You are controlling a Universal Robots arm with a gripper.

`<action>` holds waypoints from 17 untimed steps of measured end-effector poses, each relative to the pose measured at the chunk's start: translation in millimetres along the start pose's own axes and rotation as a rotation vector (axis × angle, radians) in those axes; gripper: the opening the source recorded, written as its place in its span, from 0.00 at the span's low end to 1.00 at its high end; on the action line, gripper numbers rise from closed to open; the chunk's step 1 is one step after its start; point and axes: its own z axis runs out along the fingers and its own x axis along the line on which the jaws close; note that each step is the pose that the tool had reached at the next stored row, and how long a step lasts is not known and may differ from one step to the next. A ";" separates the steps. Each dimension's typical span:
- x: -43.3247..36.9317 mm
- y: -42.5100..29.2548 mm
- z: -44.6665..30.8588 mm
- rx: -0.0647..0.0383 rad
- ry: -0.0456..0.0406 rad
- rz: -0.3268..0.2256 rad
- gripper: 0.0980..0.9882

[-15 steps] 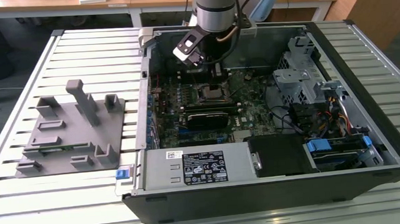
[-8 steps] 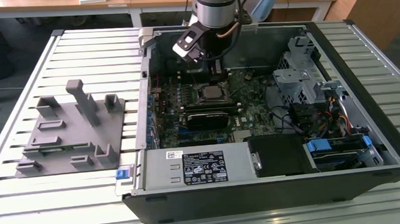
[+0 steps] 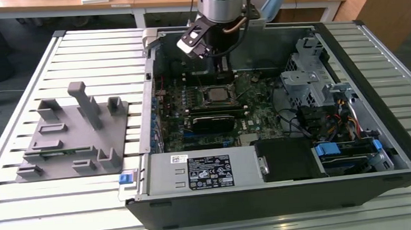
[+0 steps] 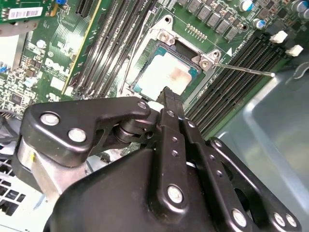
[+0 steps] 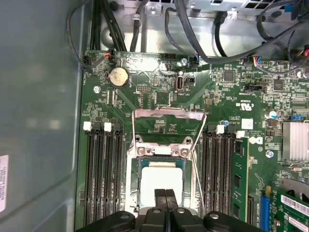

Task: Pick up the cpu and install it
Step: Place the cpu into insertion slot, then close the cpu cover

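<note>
Hanging closed over square silvery cpu (image 5: 161, 181) — matte black tool (image 5: 165, 192).

cpu (image 5: 161, 182) | silvery square, pale rim; lying flat | apparently seated in the socket (image 5: 136, 151)

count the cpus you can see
1. The cpu lies in the open socket of the motherboard, by the shut claw. No parts of the grey tray are hidden.

cpu (image 5: 161, 180): 1 chip
gripper (image 5: 165, 194): 1
computer case (image 3: 280, 198): 1, lying open
grey post tray (image 3: 73, 130): 1
coin cell (image 5: 118, 76): 1 on the board
memory-slot banks (image 5: 104, 174): 2
arm (image 3: 222, 3): 1
</note>
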 end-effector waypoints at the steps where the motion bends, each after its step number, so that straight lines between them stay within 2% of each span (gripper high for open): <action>1: 0.0 0.1 -1.6 0.000 0.0001 0.000 0.01; 10: -0.4 0.7 -17.0 0.000 -0.0014 0.000 0.01; 17: -0.8 1.3 -34.0 0.000 -0.0014 0.000 0.01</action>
